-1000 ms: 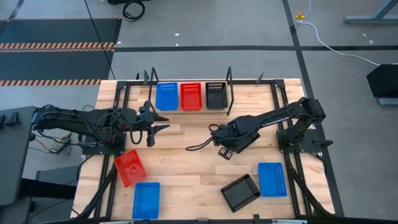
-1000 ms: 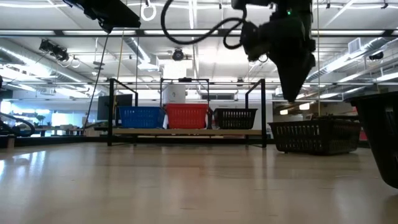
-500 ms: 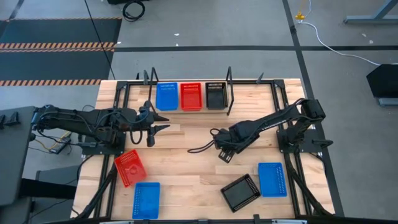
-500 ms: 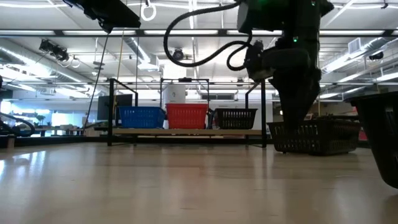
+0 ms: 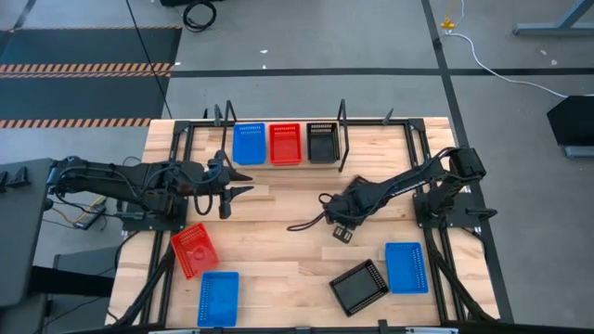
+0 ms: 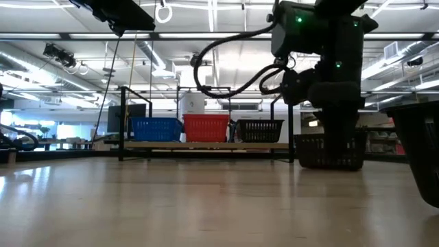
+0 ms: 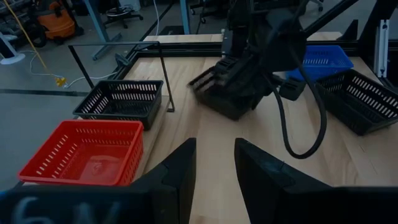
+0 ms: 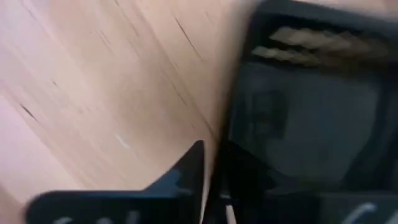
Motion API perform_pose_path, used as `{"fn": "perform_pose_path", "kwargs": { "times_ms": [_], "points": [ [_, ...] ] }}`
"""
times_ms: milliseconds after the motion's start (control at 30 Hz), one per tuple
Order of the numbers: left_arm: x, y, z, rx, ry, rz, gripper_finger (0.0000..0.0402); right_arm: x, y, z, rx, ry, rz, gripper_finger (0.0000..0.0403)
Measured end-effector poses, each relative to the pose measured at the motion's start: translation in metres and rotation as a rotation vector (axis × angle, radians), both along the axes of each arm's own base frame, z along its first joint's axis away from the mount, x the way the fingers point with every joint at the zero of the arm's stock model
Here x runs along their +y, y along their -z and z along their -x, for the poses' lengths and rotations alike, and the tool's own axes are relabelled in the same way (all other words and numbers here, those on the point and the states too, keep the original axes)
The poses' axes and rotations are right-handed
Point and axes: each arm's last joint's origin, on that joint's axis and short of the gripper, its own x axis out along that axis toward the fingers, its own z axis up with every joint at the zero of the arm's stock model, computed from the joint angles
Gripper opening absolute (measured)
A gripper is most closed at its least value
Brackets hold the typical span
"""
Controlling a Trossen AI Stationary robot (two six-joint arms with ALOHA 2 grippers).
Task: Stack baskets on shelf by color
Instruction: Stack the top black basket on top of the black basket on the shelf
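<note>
Directly beneath the right gripper (image 5: 341, 228), near the table centre, a black basket (image 7: 229, 93) rests on the wood with its wall between the nearly closed fingers; whether the grip is firm cannot be told. Its long axis runs obliquely to the shelf (image 5: 288, 165) beyond. The right arm reaches in low. The left gripper (image 5: 237, 185), part open and empty, waits near the shelf's left end.

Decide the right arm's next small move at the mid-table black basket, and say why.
Probably lift it slightly: the right gripper is down on the rim of the loose black basket, and the shelf already holds a second black basket to stack it on. The left gripper waits near the shelf.
</note>
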Motion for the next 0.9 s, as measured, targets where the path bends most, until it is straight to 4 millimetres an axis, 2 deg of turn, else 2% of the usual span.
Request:
{"fn": "perform_pose_path", "kwargs": {
  "times_ms": [100, 233, 500, 700, 900],
  "points": [
    [0.0, 0.0, 0.0, 0.0, 0.0, 0.0, 0.0117, 0.001, -0.002, -0.002, -0.009, -0.005, -0.026, 0.0012],
    [0.0, 0.0, 0.0, 0.0, 0.0, 0.0, 0.0117, 0.008, -0.015, -0.013, -0.061, 0.004, -0.079, 0.0022],
    [0.0, 0.0, 0.0, 0.0, 0.0, -0.001, 0.0117, 0.033, -0.071, -0.045, -0.261, -0.054, -0.236, 0.0008],
    [0.0, 0.0, 0.0, 0.0, 0.0, 0.0, 0.0117, 0.038, -0.116, -0.062, -0.43, -0.207, -0.106, 0.001],
    [0.0, 0.0, 0.0, 0.0, 0.0, 0.0, 0.0117, 0.025, -0.143, -0.071, -0.489, -0.403, 0.082, 0.0008]
  ]
}}
